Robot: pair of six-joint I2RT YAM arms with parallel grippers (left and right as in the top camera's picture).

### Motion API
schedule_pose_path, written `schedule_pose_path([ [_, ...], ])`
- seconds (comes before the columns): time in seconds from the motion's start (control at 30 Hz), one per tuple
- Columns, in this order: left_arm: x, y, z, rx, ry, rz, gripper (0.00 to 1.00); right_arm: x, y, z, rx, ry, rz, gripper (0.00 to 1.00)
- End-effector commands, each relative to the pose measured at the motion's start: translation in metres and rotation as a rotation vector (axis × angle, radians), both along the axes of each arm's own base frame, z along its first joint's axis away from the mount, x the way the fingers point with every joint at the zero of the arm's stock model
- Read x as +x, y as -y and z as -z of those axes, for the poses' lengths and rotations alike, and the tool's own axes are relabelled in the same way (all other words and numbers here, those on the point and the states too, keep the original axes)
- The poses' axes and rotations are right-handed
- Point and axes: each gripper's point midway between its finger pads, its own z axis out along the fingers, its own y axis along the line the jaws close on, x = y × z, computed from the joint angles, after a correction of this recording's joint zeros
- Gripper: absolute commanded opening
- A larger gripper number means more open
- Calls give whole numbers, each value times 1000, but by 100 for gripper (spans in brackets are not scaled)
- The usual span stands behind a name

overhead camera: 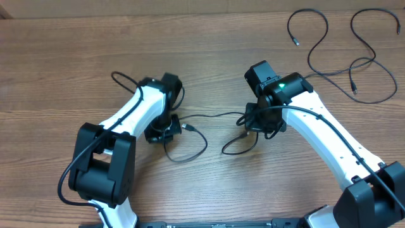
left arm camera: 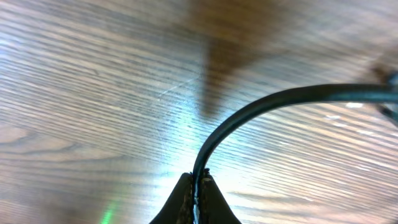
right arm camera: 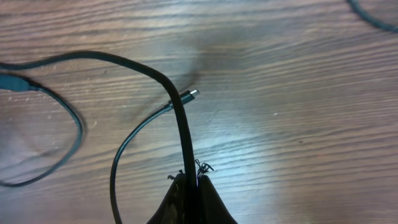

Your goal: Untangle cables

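Brown wood-grain table [overhead camera: 63, 50] is carrying thin black flexible cables [overhead camera: 212, 116] looping between the two arms, with more thin black cords [overhead camera: 310, 62] lying well apart at the far right corner. The left end effector [left arm camera: 198, 185] is pinching shut on one stretch of the cables and the right end effector [right arm camera: 191, 182] is clamping another. This is probably so that the loops between them can be drawn apart.

Wood-grain table [overhead camera: 190, 38], faintly glossy; cables [right arm camera: 182, 118] smooth matt black plastic (plug tip [right arm camera: 193, 93] metallic).

Cables [overhead camera: 215, 116] cross the middle and far-right corner — table [overhead camera: 50, 76] open at far left.
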Motion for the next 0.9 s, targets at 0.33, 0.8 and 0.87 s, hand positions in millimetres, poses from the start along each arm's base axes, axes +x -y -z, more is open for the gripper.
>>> schedule_pose_path([
  [0.33, 43, -29, -120, 220, 137, -40, 4, 39, 52, -17, -257, 206, 96, 4],
  [0.8, 45, -33, -155, 237, 170, -29, 51, 39, 56, -15, -237, 195, 160, 4],
  [0.87, 41, -18, -143, 150, 132, -3, 71, 40, 56, -15, -236, 197, 161, 4],
])
